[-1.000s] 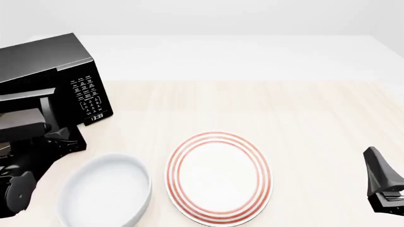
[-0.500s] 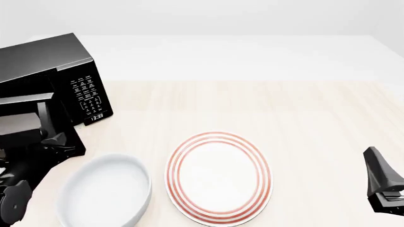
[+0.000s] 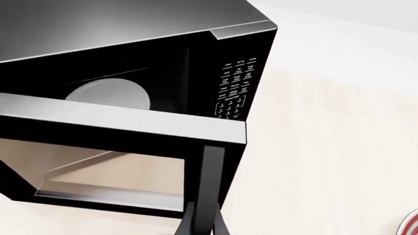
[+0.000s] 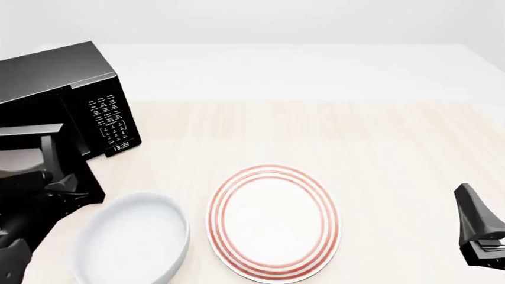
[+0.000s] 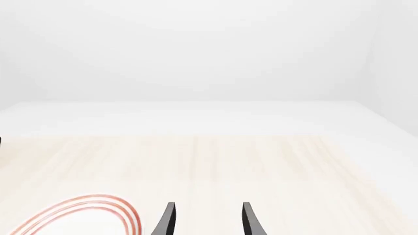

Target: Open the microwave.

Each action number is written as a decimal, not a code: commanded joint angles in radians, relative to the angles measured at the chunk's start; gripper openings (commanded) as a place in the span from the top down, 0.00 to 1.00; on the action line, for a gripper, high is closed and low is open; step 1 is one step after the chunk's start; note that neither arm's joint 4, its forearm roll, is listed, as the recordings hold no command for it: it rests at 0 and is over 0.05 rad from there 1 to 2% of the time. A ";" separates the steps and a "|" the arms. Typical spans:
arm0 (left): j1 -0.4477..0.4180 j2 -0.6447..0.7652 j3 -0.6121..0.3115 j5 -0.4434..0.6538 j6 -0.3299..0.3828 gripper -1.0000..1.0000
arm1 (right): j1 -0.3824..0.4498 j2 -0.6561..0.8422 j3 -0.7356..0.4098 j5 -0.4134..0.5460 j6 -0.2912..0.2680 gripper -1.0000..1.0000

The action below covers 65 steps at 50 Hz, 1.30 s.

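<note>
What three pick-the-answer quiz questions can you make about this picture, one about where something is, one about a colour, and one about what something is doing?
1. Where is the white bowl in the front view?
A. Left of the striped plate
B. On top of the microwave
C. Behind the plate, by the far table edge

2. What colour are the rings on the plate?
A. Blue
B. Red
C. Green

3. What state is the microwave door in?
A. Shut tight
B. Taken off and lying on the table
C. Swung partly open

Answers:
1. A: the bowl sits beside the plate, on its left.
2. B: red rings run round the plate's white middle.
3. C: in the left wrist view the door stands away from the body, showing the pale turntable inside, with the left gripper closed on the bar handle.
</note>
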 commanded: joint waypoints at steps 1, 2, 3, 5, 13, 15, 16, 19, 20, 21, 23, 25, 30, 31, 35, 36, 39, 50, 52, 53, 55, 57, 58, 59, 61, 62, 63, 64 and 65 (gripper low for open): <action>-0.103 -0.079 -0.050 -0.024 -0.046 1.00 | 0.000 0.000 0.000 0.000 0.000 0.00; -0.103 -0.082 -0.048 -0.023 -0.046 1.00 | 0.000 0.000 0.000 0.000 0.000 0.00; -0.103 -0.083 -0.048 -0.022 -0.045 1.00 | 0.000 0.000 0.000 0.000 0.000 0.00; -0.102 -0.081 -0.047 -0.025 -0.045 1.00 | 0.000 -0.001 0.000 0.000 0.000 0.00; -0.099 -0.070 -0.046 -0.035 -0.045 1.00 | -0.001 -0.002 0.000 0.001 -0.001 0.00; -0.097 -0.079 -0.047 -0.027 -0.046 1.00 | -0.001 -0.002 0.000 0.002 -0.002 0.00; -0.098 -0.079 -0.047 -0.028 -0.045 1.00 | -0.001 -0.003 0.000 0.002 -0.002 0.00; -0.097 -0.084 -0.048 -0.023 -0.048 1.00 | -0.002 -0.003 0.000 0.002 -0.002 0.00; -0.098 -0.086 -0.048 -0.023 -0.052 1.00 | -0.002 -0.003 0.000 0.002 -0.002 0.00; -0.099 -0.087 -0.047 -0.022 -0.054 1.00 | -0.002 -0.003 0.000 0.002 -0.002 0.00; -0.096 -0.090 -0.049 -0.020 -0.057 1.00 | -0.002 -0.004 0.000 0.002 -0.003 0.00; -0.092 -0.095 -0.049 -0.016 -0.056 0.00 | -0.002 -0.004 0.000 0.003 -0.003 0.00; -0.071 -0.099 -0.050 -0.010 -0.061 0.00 | 0.000 0.000 0.000 0.000 0.000 0.00; -0.065 -0.097 -0.046 -0.014 -0.060 0.00 | 0.000 0.000 0.000 0.000 0.000 0.00; -0.044 -0.099 -0.036 -0.018 -0.058 0.00 | 0.000 0.000 0.000 0.000 0.000 0.00; -0.040 -0.099 -0.034 -0.021 -0.058 0.00 | 0.000 0.000 0.000 0.000 0.000 0.00; -0.026 -0.094 -0.034 -0.023 -0.059 0.00 | 0.000 0.000 0.000 0.000 0.000 0.00; -0.005 -0.097 -0.026 -0.022 -0.053 0.00 | 0.000 0.000 0.000 0.000 0.000 0.00; -0.006 -0.105 -0.025 -0.017 -0.052 0.00 | 0.000 0.000 0.000 0.000 0.000 0.00; -0.007 -0.109 -0.026 -0.012 -0.052 0.00 | 0.000 0.000 0.000 0.000 0.000 0.00; -0.007 -0.122 -0.023 -0.003 -0.051 0.00 | 0.000 0.000 0.000 0.000 0.000 0.00; -0.008 -0.134 -0.018 0.002 -0.052 0.00 | 0.000 0.000 0.000 0.000 0.000 0.00; -0.008 -0.137 -0.018 0.005 -0.052 0.00 | 0.000 0.000 0.000 0.000 0.000 0.00; -0.006 -0.148 -0.015 0.013 -0.053 0.00 | 0.000 0.000 0.000 0.000 0.000 0.00; -0.005 -0.161 -0.011 0.021 -0.052 0.00 | 0.000 0.000 0.000 0.000 0.000 0.00; -0.005 -0.162 -0.011 0.022 -0.052 0.00 | 0.000 0.000 0.000 0.000 0.000 0.00; -0.005 -0.174 -0.007 0.029 -0.052 0.00 | 0.000 0.000 0.000 0.000 0.000 0.00; -0.004 -0.184 -0.003 0.034 -0.052 0.00 | 0.000 0.000 0.000 0.000 0.000 0.00; -0.004 -0.193 -0.003 0.042 -0.051 0.00 | 0.000 0.000 0.000 0.000 0.000 0.00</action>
